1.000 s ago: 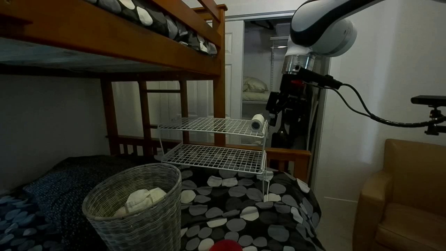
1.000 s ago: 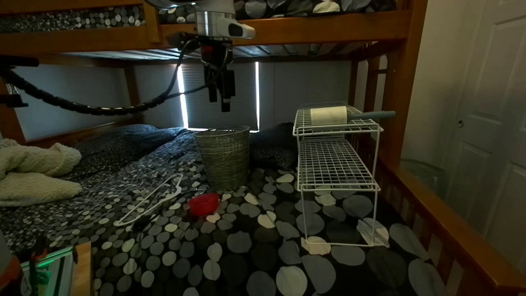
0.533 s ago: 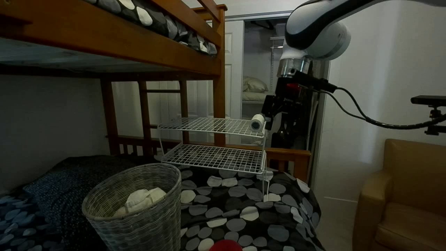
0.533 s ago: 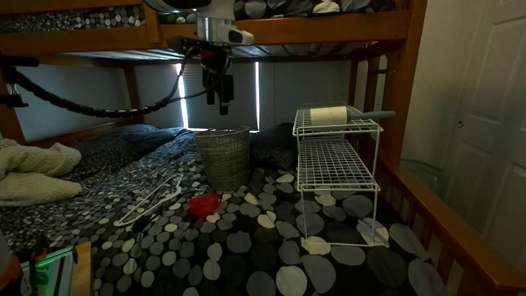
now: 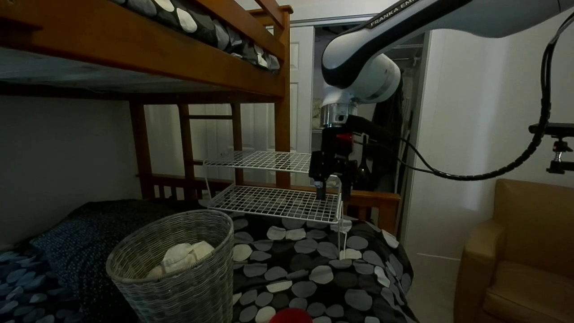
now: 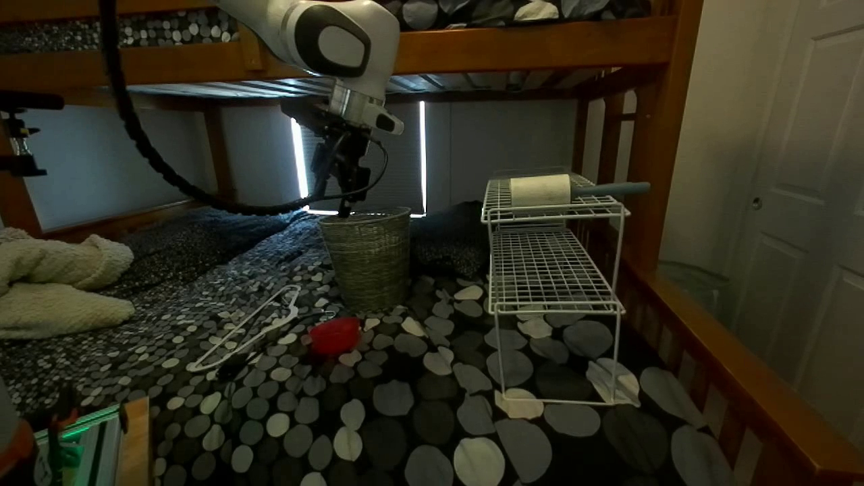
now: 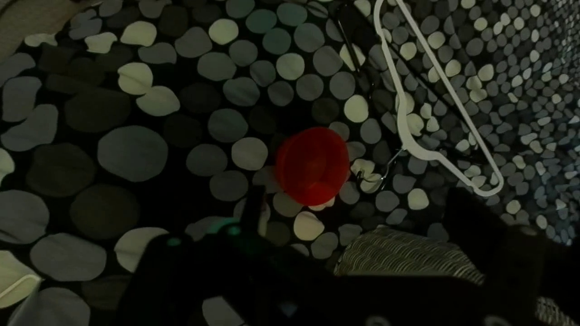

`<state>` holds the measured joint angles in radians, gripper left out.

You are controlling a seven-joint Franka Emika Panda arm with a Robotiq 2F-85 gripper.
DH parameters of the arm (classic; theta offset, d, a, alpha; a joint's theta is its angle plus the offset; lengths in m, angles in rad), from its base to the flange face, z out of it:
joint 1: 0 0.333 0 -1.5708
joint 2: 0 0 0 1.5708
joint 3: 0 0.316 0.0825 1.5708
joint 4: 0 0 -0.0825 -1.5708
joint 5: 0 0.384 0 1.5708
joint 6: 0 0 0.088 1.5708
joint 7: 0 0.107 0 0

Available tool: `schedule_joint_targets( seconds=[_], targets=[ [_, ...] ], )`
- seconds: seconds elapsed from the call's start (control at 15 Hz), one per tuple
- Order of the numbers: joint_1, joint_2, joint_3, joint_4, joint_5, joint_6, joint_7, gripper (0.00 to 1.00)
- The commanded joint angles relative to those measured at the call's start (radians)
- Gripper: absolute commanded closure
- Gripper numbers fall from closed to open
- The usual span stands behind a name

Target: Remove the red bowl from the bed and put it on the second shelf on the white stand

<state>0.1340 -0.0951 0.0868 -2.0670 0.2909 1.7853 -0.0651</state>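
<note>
Bowl (image 6: 335, 336): the red one's on the bed (image 6: 405, 422), near the base of the basket (image 6: 366, 263), and your wrist view looks right into it.
Claw (image 5: 333, 192): yours is aimed downward over the bed, fingers spread wide, holding nothing, and well apart from the bowl.
Stand (image 6: 557, 310): white wire thing, upright on the bed; in an exterior view your claw hides part of its top tier (image 5: 260, 161).
Second shelf (image 6: 545, 270): the grid right under that one, and you can see it in both exterior views.
Roller (image 6: 540, 190): white with a bluish handle, lying on the top tier, handle poking out past the edge.
Hanger (image 7: 421, 151): white, lying on the bed near the bowl, hook end towards it.
Basket: grey wicker, you've got pale stuff (image 5: 186, 258) inside.
</note>
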Motion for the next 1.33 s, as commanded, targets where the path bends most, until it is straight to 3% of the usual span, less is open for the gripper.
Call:
schedule_joint_targets(
  seconds=[0.0,0.13,0.27,0.47,0.73,1.07,1.13,1.27],
  targets=[
    [-0.009,-0.001,0.006,0.002,0.0,-0.003,0.0,0.0],
    [-0.012,-0.009,0.003,0.002,0.0,-0.003,0.0,0.0],
    [-0.013,-0.015,0.008,-0.058,-0.001,-0.084,0.088,0.0],
    [0.001,0.015,0.023,-0.15,0.058,-0.126,0.093,0.0],
    [0.009,0.124,0.055,-0.246,0.027,-0.01,0.28,0.0],
    [0.018,0.296,0.035,-0.246,-0.041,0.199,0.523,0.0],
    [0.007,0.32,0.035,-0.238,0.029,0.224,0.474,0.0],
    [0.015,0.302,0.037,-0.252,0.006,0.214,0.458,0.0]
  ],
)
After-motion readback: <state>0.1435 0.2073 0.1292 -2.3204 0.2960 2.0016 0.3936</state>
